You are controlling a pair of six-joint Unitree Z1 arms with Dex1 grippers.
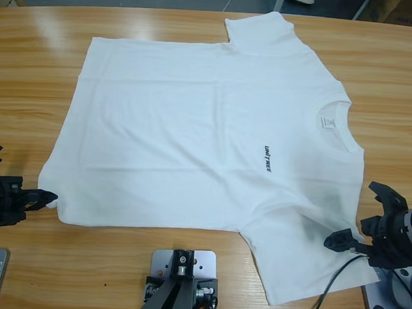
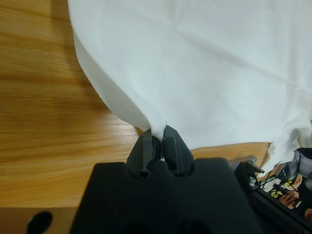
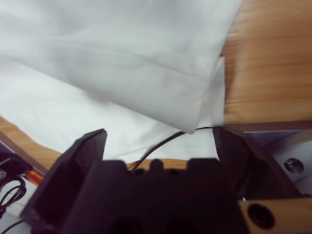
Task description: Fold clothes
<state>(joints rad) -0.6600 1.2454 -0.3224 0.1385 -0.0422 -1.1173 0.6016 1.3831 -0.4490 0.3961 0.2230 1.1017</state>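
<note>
- Clothes [image 1: 193, 140] lie flat across the surface [image 1: 44, 60], collar toward the right arm.
- Left end effector [image 2: 157, 139] is pinched closed on the hem corner.
- Right end effector [image 3: 158, 141] gapes wide beside the near sleeve, holding nothing.

The white T-shirt [image 1: 193, 133] lies flat and spread out on the bench [image 1: 36, 67] — collar [image 1: 337, 124] to the right, small dark letters [image 1: 268, 158] near the collar, one corner pinched up.

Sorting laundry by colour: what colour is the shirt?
Plain white shirt with small dark lettering; high view.
</note>
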